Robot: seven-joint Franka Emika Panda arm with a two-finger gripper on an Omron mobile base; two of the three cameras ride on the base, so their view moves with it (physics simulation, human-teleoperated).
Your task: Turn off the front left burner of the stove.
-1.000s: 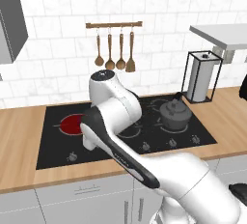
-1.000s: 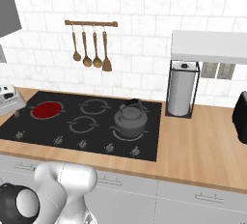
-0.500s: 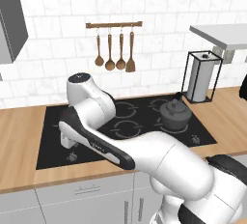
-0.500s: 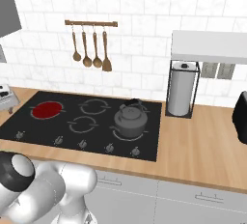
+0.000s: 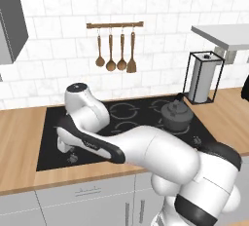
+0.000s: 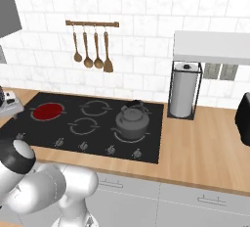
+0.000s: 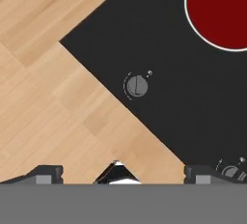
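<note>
Looking down along my claw (image 7: 123,172), I see the stove (image 7: 169,68) as a flat sheet of black glass, its corner cutting diagonally across the warm, grained wood of the table (image 7: 43,73). My two dark fingertips (image 7: 46,174) rise wide apart at the bottom of the hand view, so the claw is open with nothing between them. A small round grey knob (image 7: 137,86), ringed by a thin grey arc and a dot, sits on the glass just beyond the gap between the tips, near the stove's edge. A second knob (image 7: 230,171) peeks beside my other fingertip. The front left burner (image 7: 222,10) is a smooth solid red disc with a pale rim, lying farther out past the knob, well apart from the claw. From the right base view the red burner (image 6: 47,111) glows at the stove's (image 6: 73,113) far left, and a grey metal kettle (image 6: 131,123) stands on another zone.
</note>
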